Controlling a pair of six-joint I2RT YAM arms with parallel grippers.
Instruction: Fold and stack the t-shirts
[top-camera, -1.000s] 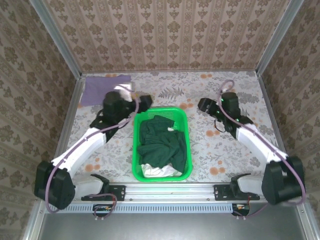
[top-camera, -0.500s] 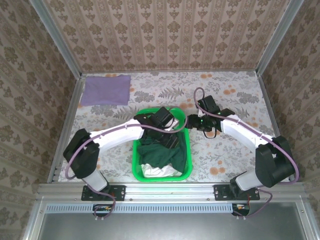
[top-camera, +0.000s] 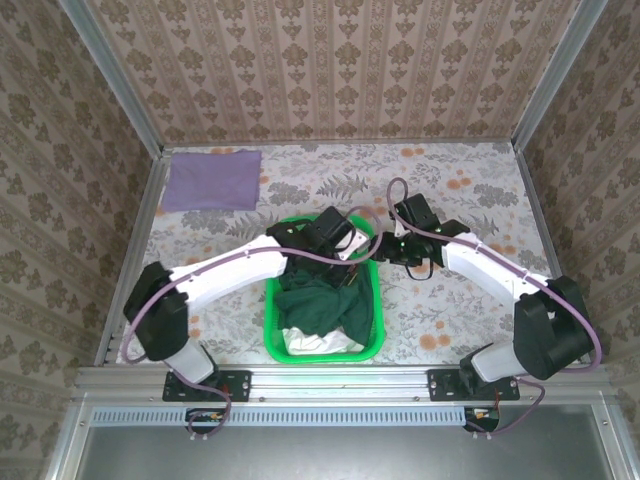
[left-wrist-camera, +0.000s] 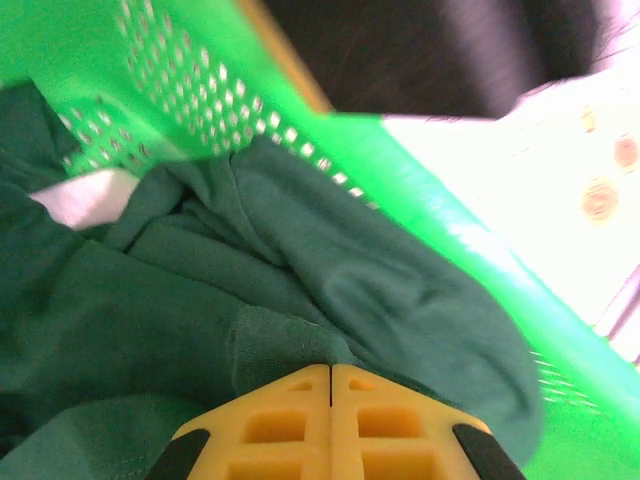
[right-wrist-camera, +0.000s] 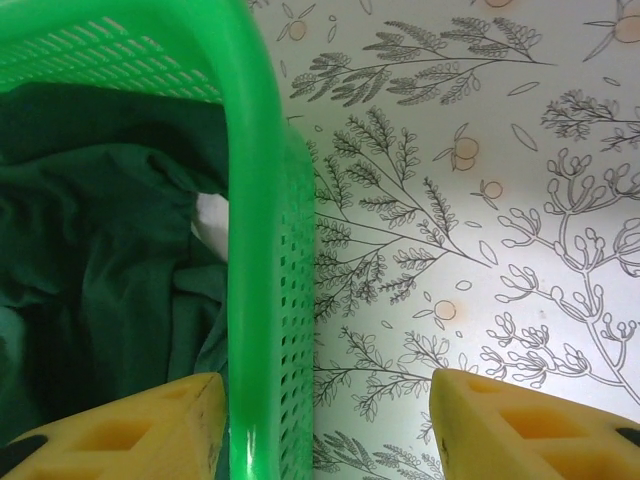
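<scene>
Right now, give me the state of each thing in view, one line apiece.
basket, upright, holding clothes
dark green t-shirt, crumpled in the basket
lilac t-shirt, folded flat, lying apart at far left
left gripper, shut, tips against the dark green t-shirt
right gripper, open, astride the basket's right wall

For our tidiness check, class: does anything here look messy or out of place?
The dark green shirt lies crumpled in the green basket, unfolded; the purple shirt lies flat, far left on the table.
</scene>
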